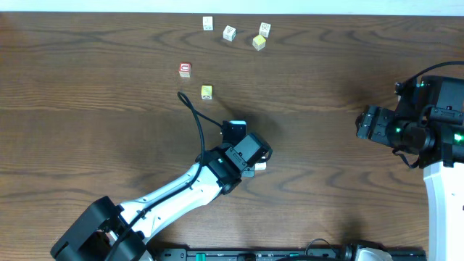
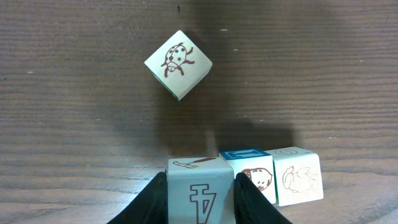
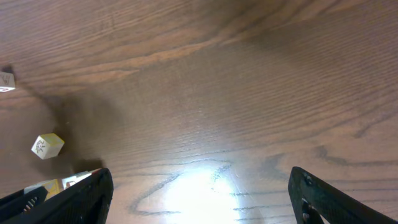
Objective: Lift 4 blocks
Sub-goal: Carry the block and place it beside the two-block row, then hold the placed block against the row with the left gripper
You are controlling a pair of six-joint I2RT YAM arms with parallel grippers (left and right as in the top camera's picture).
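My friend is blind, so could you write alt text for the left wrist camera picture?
The left gripper pinches a hammer block at the bottom edge. A blue-topped block and a rabbit block stand side by side to its right; a ladybug block sits apart, turned cornerwise, on the wooden table.

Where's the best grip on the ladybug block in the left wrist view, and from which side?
Take the ladybug block by two opposite side faces, straight down from above. It lies ladybug face up, turned diamond-wise to the camera, so the jaws likely need a matching twist to meet flat faces, not corners. Nothing touches it, so both sides are open.
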